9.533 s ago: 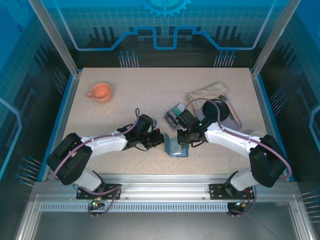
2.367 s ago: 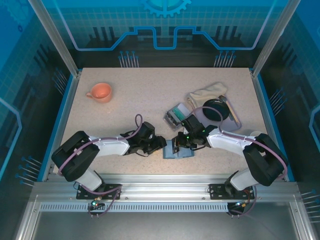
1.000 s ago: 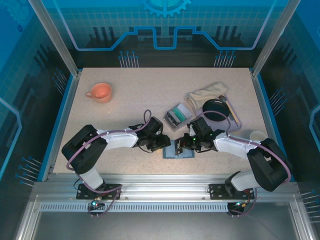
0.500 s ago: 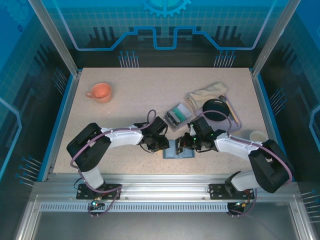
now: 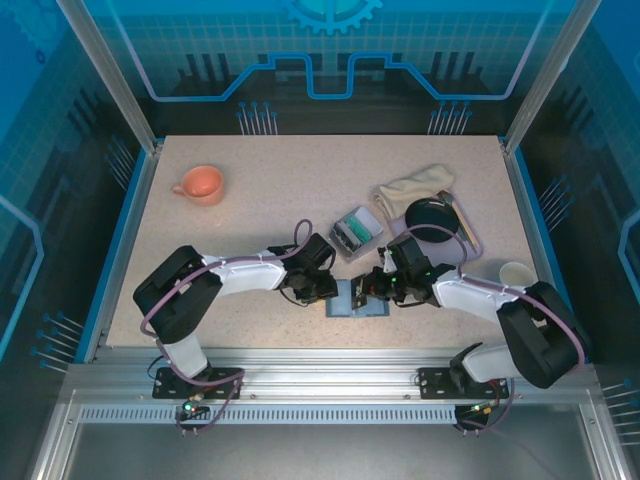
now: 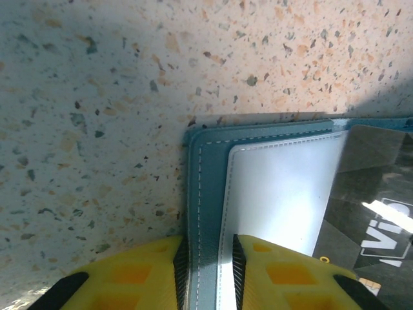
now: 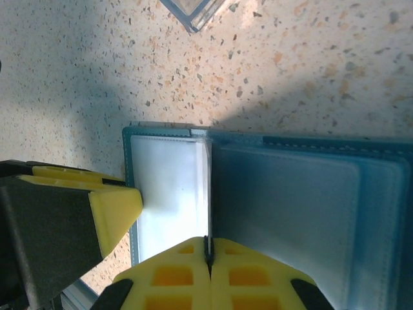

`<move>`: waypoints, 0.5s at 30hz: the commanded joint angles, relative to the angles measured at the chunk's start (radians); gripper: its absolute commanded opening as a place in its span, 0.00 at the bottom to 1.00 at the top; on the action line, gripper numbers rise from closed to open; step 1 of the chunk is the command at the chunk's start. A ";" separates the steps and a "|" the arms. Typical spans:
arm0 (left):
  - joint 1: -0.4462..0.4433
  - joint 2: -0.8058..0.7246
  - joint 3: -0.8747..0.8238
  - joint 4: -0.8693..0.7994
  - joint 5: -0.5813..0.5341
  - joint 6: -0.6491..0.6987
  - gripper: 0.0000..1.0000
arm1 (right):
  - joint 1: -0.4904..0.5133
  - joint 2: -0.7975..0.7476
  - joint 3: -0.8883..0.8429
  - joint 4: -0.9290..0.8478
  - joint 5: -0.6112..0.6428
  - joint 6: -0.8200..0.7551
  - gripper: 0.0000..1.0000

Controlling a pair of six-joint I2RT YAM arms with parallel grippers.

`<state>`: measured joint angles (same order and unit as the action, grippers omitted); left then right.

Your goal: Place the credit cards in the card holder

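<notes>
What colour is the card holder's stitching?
White, on the teal card holder; best in left wrist view.

Arms converge low; left tool (image 6: 208, 250) pinching, right tool (image 7: 208, 252) fully closed.

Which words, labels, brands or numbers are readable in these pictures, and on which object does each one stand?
"VIP": white letters on the dark card held by the right tool over the open card holder, in the left wrist view; the picture's edge cuts the card just after them.
Cards in the clear box: any print is too small to read.
No other text can be read.
</notes>
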<state>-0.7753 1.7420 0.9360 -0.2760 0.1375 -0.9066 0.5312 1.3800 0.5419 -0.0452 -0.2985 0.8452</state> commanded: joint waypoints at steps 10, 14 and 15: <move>-0.010 0.039 -0.031 0.021 0.015 -0.011 0.26 | 0.030 0.037 -0.064 0.075 -0.039 0.021 0.00; -0.011 0.038 -0.032 0.025 0.015 -0.016 0.26 | 0.029 0.021 -0.086 0.090 -0.063 0.029 0.00; -0.010 0.039 -0.032 0.024 0.015 -0.016 0.26 | 0.029 0.017 -0.088 0.080 -0.065 0.026 0.00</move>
<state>-0.7753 1.7420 0.9329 -0.2749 0.1375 -0.9142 0.5381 1.3949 0.4881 0.0727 -0.3195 0.8654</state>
